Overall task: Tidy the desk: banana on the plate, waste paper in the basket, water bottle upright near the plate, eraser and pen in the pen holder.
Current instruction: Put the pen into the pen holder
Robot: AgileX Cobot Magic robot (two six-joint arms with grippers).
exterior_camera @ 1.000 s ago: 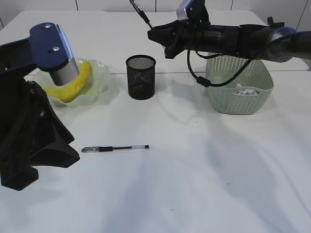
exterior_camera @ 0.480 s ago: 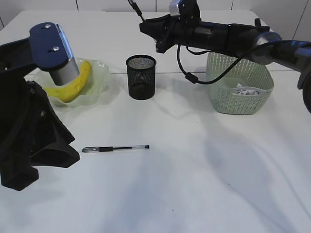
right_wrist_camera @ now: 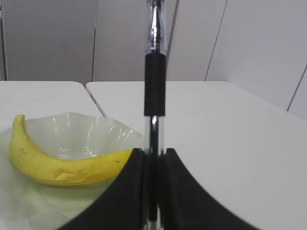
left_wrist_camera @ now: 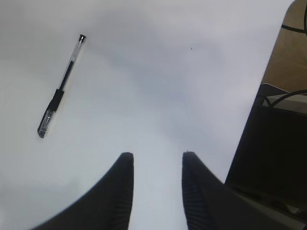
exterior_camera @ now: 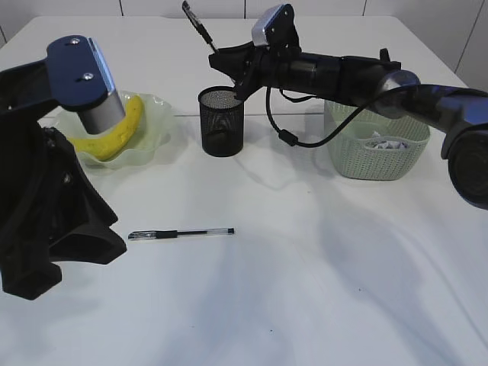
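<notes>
Exterior view: the right gripper point(exterior_camera: 229, 75) pinches a pen point(exterior_camera: 200, 29) above the pen holder point(exterior_camera: 221, 120), top middle. The banana point(exterior_camera: 114, 133) lies in the plate point(exterior_camera: 156, 122), left. A second pen point(exterior_camera: 180, 233) lies lower left on the desk point(exterior_camera: 320, 290). The waste paper point(exterior_camera: 385, 142) sits in the basket point(exterior_camera: 374, 160), right.

Left wrist view: the left gripper point(left_wrist_camera: 156, 165) is partly open and holds nothing; the second pen point(left_wrist_camera: 61, 86) is upper left.

Right wrist view: the right gripper point(right_wrist_camera: 152, 160) squeezes the pen point(right_wrist_camera: 154, 72), standing up in the middle.

**Black arms, blue and silver trim**

At the frame's left, the left arm point(exterior_camera: 46, 191) was bulky matte black, with a blue plate bearing two screws over a silver cylinder. The right arm point(exterior_camera: 343, 72), upper right, was slim, black, silver-capped, trailing a looped black cable point(exterior_camera: 293, 122).
</notes>
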